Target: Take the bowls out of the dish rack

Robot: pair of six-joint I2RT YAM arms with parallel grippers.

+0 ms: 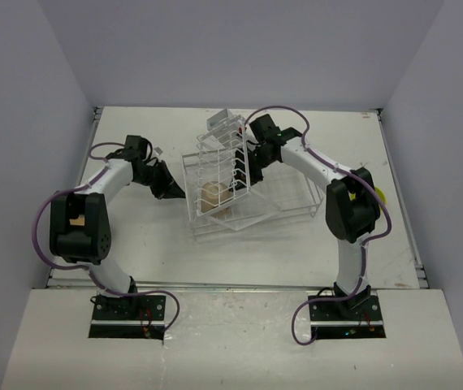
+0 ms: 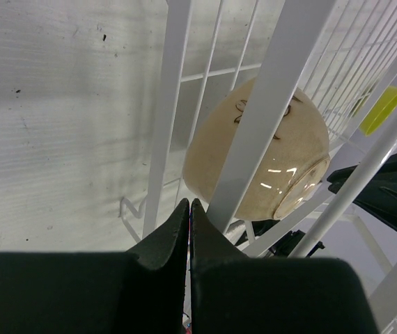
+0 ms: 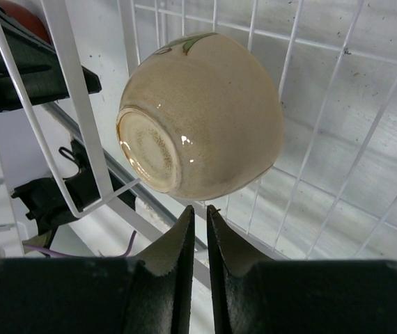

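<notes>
Facing bowl (image 3: 205, 118): left jaws closed, right jaws almost closed.

We see white shells and black joints on the left arm (image 1: 110, 175) and right arm (image 1: 321, 166), purple cables (image 1: 41, 231), black base plates (image 1: 126, 313); the left tool (image 2: 189, 212) has black tapered fingers (image 2: 164, 240)
</notes>
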